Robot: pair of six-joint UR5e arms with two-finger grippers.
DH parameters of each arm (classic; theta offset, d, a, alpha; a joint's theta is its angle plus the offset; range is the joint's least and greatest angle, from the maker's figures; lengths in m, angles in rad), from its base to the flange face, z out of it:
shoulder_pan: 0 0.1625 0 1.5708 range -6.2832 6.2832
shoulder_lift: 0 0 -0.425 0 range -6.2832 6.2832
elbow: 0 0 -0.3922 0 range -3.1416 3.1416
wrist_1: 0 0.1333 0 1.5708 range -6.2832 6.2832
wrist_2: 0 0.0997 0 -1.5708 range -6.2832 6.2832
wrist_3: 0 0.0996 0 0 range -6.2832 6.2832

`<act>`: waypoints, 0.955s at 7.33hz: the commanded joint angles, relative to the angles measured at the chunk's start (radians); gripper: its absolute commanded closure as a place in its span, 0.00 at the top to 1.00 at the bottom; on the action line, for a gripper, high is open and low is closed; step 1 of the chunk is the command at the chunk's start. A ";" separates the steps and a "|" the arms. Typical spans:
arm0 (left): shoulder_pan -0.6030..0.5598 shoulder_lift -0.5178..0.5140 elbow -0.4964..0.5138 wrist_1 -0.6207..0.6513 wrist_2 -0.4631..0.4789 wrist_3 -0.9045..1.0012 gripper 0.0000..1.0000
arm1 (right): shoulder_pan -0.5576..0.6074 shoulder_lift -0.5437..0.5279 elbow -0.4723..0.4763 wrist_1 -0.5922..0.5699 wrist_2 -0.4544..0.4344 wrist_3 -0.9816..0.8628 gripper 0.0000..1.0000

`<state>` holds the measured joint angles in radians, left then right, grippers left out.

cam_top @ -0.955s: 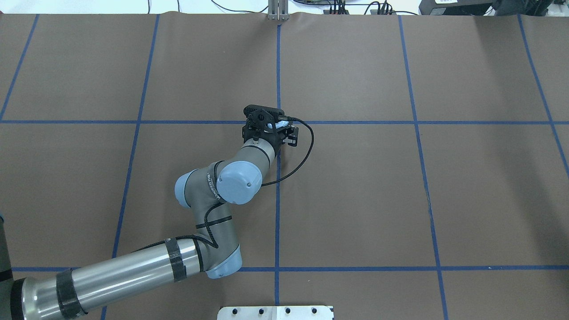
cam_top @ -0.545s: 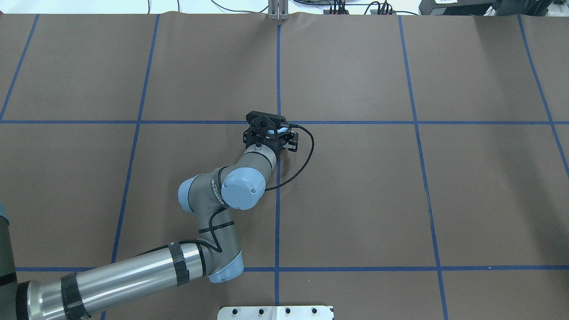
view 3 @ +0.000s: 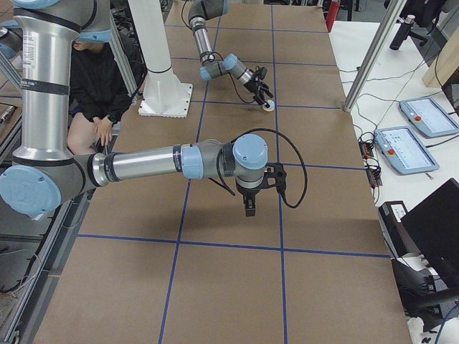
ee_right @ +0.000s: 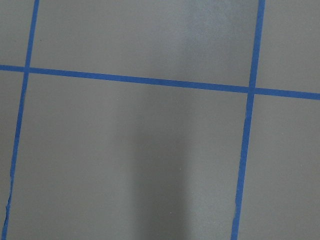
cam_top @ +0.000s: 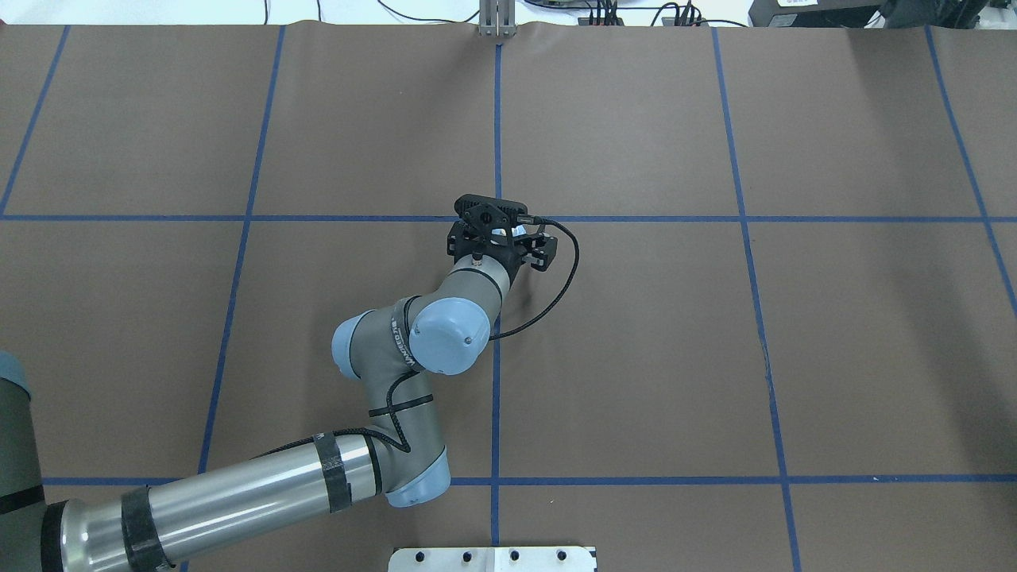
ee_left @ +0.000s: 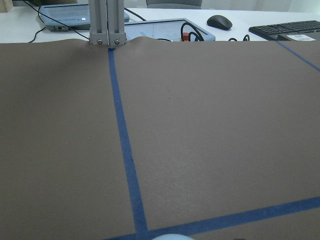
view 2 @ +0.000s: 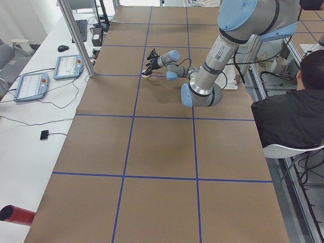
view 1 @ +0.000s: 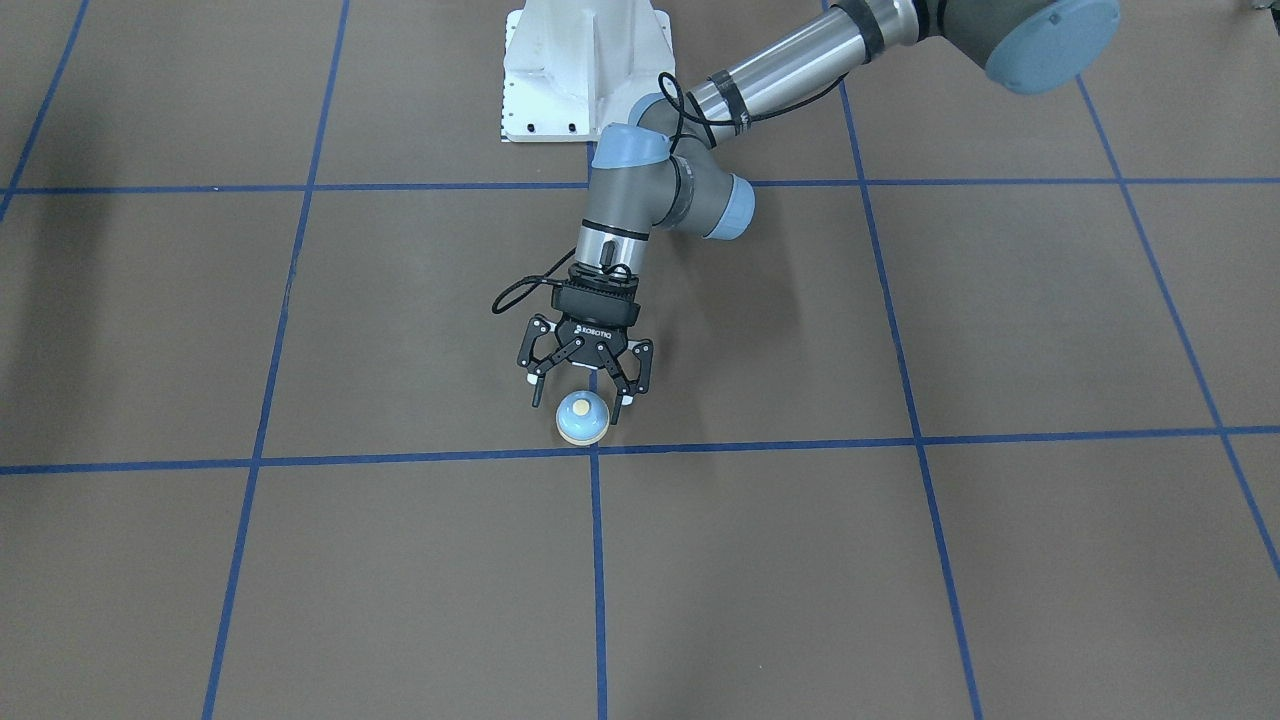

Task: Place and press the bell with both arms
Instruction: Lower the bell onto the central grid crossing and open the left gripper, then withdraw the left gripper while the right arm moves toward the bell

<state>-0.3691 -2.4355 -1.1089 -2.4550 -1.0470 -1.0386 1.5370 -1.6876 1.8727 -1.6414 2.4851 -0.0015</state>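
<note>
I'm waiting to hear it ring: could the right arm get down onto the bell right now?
Probably not yet. The left gripper hangs open, straddling the bell and crowding the space over its top. The right gripper is well away from it, over a bare part of the table.

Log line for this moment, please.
left gripper: open, straddling bell | bell: upright on table by tape crossing | right gripper: far from bell, state unclear
</note>
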 commanded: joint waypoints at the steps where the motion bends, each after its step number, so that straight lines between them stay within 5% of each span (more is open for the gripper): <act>1: -0.036 -0.007 -0.017 0.016 -0.025 0.044 1.00 | 0.000 0.014 -0.001 -0.002 0.000 0.001 1.00; 4: -0.270 0.001 -0.151 0.320 -0.388 0.193 1.00 | -0.044 0.135 0.000 0.005 -0.005 0.200 1.00; 7: -0.420 0.106 -0.262 0.578 -0.592 0.344 1.00 | -0.190 0.318 -0.001 0.000 -0.078 0.379 1.00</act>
<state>-0.7204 -2.3893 -1.3199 -1.9739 -1.5489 -0.7811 1.4185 -1.4627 1.8711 -1.6406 2.4591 0.2638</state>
